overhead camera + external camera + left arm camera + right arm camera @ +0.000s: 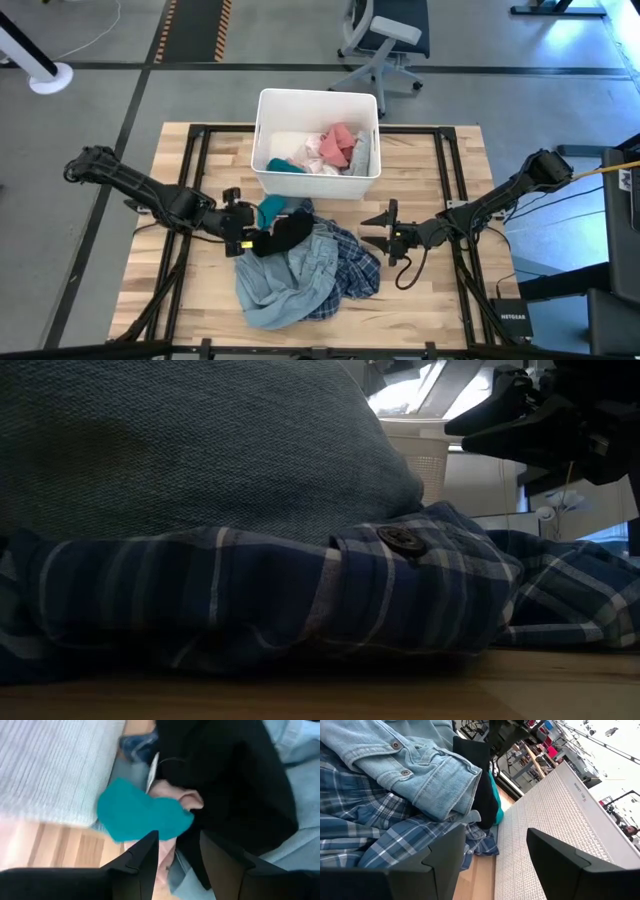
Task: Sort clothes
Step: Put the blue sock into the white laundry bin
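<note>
A pile of clothes lies on the table in front of the white bin (pixel 268 178). It holds a light-blue denim shirt (pixel 280 290), a navy plaid shirt (pixel 350 270), a black garment (pixel 292 230) and a teal piece (pixel 270 208). A salmon pink piece (pixel 170 790) shows between the teal and the black. My left gripper (pixel 255 238) is open at the pile's left side, its fingers (pixel 147 855) on either side of the pink and black cloth. My right gripper (pixel 366 231) is open and empty just right of the pile. White, pink, grey and teal clothes (pixel 335 148) lie in the bin. My left gripper comes at the pile's left side, slanting down, with one finger by the teal piece (pixel 145 817) and the other by the black garment (pixel 235 820). I cannot tell whether the fingers touch the cloth.
The bin's ribbed wall (pixel 555 820) stands close behind the pile. The denim cuff (pixel 445 775) lies over the plaid shirt (pixel 380 820) in front of my right gripper (pixel 495 850). Bare wood shows at the table's left (pixel 150 280) and right (pixel 440 290). An office chair (pixel 385 40) stands beyond the table.
</note>
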You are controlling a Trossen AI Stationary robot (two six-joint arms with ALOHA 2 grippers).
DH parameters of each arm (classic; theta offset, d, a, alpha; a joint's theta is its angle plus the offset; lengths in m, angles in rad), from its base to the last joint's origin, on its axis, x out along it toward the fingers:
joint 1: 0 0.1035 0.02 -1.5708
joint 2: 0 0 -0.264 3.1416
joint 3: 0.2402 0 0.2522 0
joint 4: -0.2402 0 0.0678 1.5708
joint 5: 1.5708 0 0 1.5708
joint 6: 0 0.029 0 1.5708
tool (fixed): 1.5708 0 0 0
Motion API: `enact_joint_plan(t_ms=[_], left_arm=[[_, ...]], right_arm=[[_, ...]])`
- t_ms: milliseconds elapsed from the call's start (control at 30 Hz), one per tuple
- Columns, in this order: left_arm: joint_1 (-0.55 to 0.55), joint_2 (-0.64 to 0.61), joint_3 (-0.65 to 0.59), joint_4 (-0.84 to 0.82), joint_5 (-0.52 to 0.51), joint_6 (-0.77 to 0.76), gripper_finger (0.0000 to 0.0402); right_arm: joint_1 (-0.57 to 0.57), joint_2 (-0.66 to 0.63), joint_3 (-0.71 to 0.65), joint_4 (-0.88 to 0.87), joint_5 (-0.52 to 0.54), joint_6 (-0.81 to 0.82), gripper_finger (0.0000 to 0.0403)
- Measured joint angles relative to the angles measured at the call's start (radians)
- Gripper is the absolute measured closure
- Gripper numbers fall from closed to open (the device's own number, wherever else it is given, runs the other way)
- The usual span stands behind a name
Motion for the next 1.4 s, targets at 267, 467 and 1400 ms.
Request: enact_joint_plan(t_ms=[267,467,1400], left_arm=[[0.0,0.0,-0.095,0.112,0.001,0.215,0.0263],[0.002,0.0,-0.164,0.194,-0.008,0.241,0.0263],[0.062,0.001,-0.258,0.43,-0.042,0.33,0.0342]], right_arm=[[0.0,0.0,0.0,0.006,0.0,-0.001,0.0171],[0.0,0.0,0.0,0.006,0.0,-0.002,0.0171],[0.0,0.0,0.0,0.007,0.004,-0.004,0.0171]])
